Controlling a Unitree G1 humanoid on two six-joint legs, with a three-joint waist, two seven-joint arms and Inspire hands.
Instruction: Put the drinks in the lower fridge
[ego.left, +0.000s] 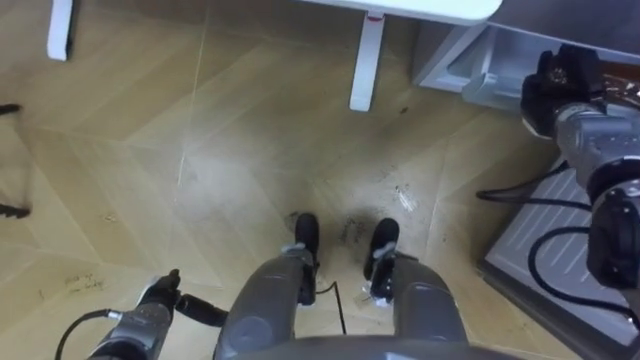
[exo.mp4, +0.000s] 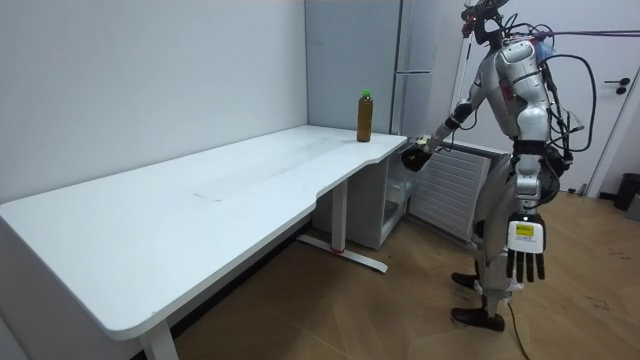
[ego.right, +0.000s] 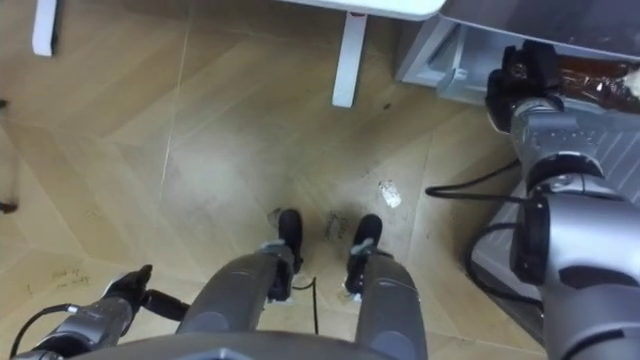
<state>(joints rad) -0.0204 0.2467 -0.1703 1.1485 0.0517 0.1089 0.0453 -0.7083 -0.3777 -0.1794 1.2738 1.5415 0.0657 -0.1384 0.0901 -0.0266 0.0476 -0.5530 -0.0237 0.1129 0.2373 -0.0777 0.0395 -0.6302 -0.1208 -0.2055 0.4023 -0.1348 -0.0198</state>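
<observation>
Trouble sits at the lower fridge (ego.right: 455, 62): the right hand (ego.right: 522, 72) has its fingers seemingly wrapped round a brown bottle (ego.right: 590, 75) at the opening, where clipping the edge could tip it. A green-capped bottle (exo.mp4: 366, 117) waits on the desk (exo.mp4: 200, 200). The left hand (exo.mp4: 525, 262) hangs with its fingers straight.

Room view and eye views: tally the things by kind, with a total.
drink bottles: 2 (standing bottle on the desk, held bottle in the right robot hand by the fridge)
desk: 1
fridge: 1
total: 4
</observation>
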